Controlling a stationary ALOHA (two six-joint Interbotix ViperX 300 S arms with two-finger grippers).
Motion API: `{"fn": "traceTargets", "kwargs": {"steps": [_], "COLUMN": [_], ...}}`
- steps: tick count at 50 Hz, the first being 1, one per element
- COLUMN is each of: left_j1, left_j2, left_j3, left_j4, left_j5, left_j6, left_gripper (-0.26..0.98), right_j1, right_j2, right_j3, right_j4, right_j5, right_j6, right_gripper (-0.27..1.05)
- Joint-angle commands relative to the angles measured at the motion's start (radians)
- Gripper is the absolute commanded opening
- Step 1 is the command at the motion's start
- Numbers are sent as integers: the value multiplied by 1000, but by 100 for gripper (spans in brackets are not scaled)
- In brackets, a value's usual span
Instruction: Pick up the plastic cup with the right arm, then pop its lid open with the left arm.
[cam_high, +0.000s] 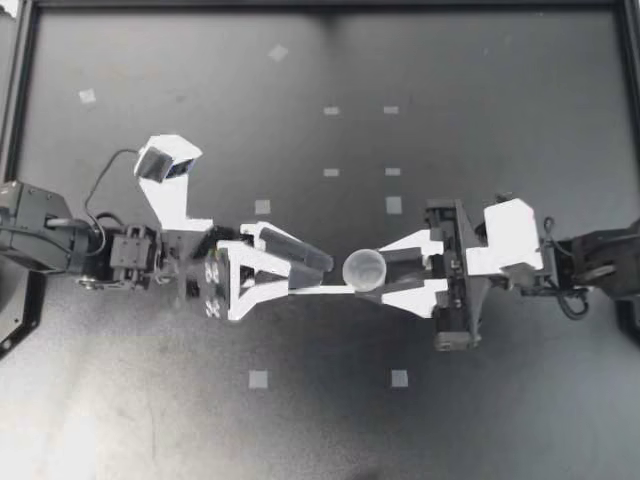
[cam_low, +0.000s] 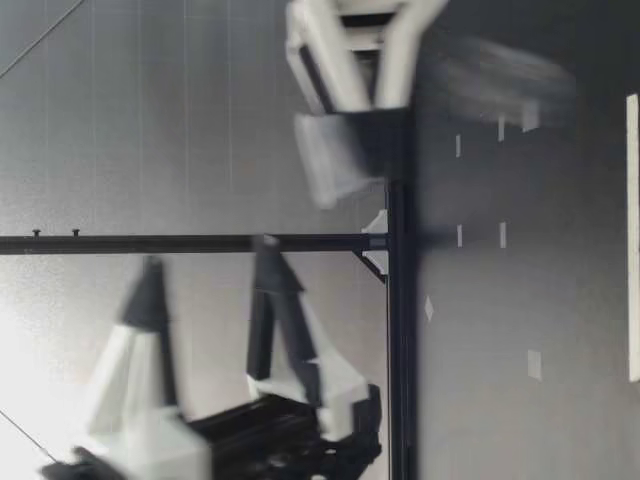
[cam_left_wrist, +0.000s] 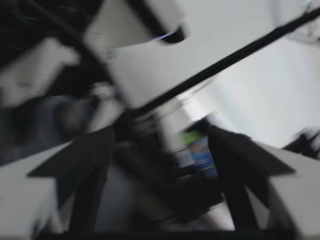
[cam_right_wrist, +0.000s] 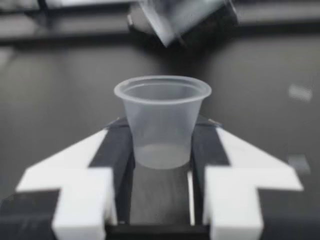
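My right gripper (cam_high: 378, 270) comes in from the right and is shut on a small clear plastic cup (cam_high: 364, 268) near the table's middle. In the right wrist view the cup (cam_right_wrist: 162, 120) stands upright and empty between the two fingers (cam_right_wrist: 117, 150). My left gripper (cam_high: 335, 277) reaches in from the left, open, its fingertips just short of the cup on either side. The low view shows the right gripper (cam_low: 360, 100) with the blurred cup (cam_low: 335, 160) above the table, and the left gripper (cam_low: 208, 258) with its jaws spread wide. The left wrist view is blurred, with the left gripper (cam_left_wrist: 160, 150) open and nothing between its fingers.
Small white tape squares (cam_high: 258, 379) dot the dark table (cam_high: 480, 120), two (cam_high: 399, 378) nearer the front. A black frame rail (cam_high: 320, 5) runs along the far edge. The left arm's camera mount (cam_high: 165, 160) sticks out behind its gripper.
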Motion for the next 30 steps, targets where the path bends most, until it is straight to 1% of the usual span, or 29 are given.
{"fn": "traceTargets", "kwargs": {"steps": [1, 8, 13, 19, 30], "left_j1": [0, 0, 0, 0, 0], "left_j2": [-35, -63, -67, -67, -69], "left_j3": [-6, -20, -28, -34, -28], "left_j4": [2, -2, -5, -5, -5], "left_j5": [71, 218, 242, 238, 238], "left_j6": [175, 541, 689, 741, 738], "left_gripper": [67, 67, 67, 67, 67], "right_j1": [9, 12, 12, 12, 12], "right_j2": [-75, -149, -173, -161, -123], "right_j3": [-12, -9, -6, -2, -11], "right_j4": [-5, -9, -9, -9, -9], "right_j5": [-6, -14, -32, -51, -52], "right_j6": [14, 61, 89, 106, 109], "right_gripper": [32, 32, 32, 32, 32]}}
